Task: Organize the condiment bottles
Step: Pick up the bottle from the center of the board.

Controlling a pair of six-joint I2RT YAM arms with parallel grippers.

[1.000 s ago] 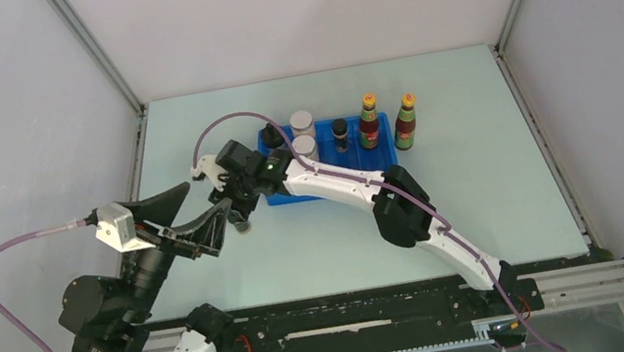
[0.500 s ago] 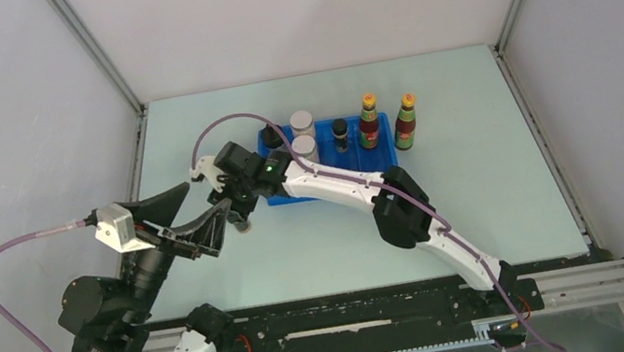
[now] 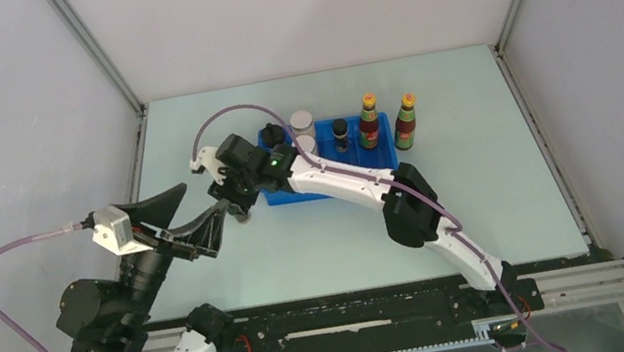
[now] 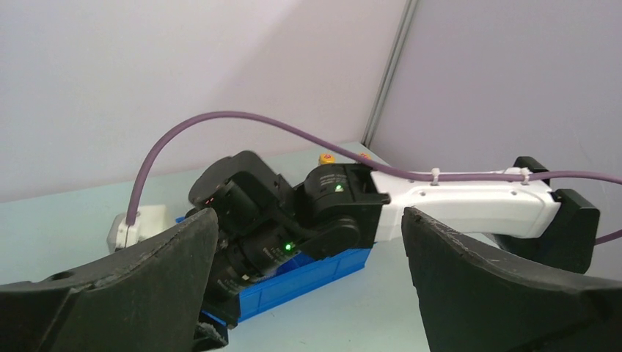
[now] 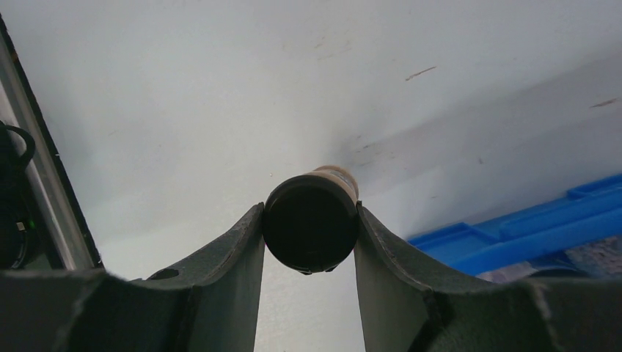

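Note:
My right gripper (image 5: 309,213) is shut on a black-lidded bottle (image 5: 311,222), seen from above with a pale rim of its body showing. In the top view that gripper (image 3: 240,208) hangs just off the left end of the blue tray (image 3: 384,157). In the tray stand a black knob-capped bottle (image 3: 272,132), two white-lidded clear bottles (image 3: 302,122), a short dark bottle (image 3: 340,129) and a slim orange-capped bottle (image 3: 369,122). Another slim bottle (image 3: 405,122) stands on the table right of the tray. My left gripper (image 3: 204,199) is open and holds nothing, close to the left of the right gripper.
The right arm (image 3: 347,180) stretches over the tray's front edge. In the left wrist view the right wrist (image 4: 293,220) fills the gap between my open fingers (image 4: 110,293), with the tray (image 4: 308,282) below it. The enclosure wall (image 3: 46,133) rises along the table's left side.
The right gripper, with the bottle in it, has moved slightly up. The left gripper has hardly moved and stays open.

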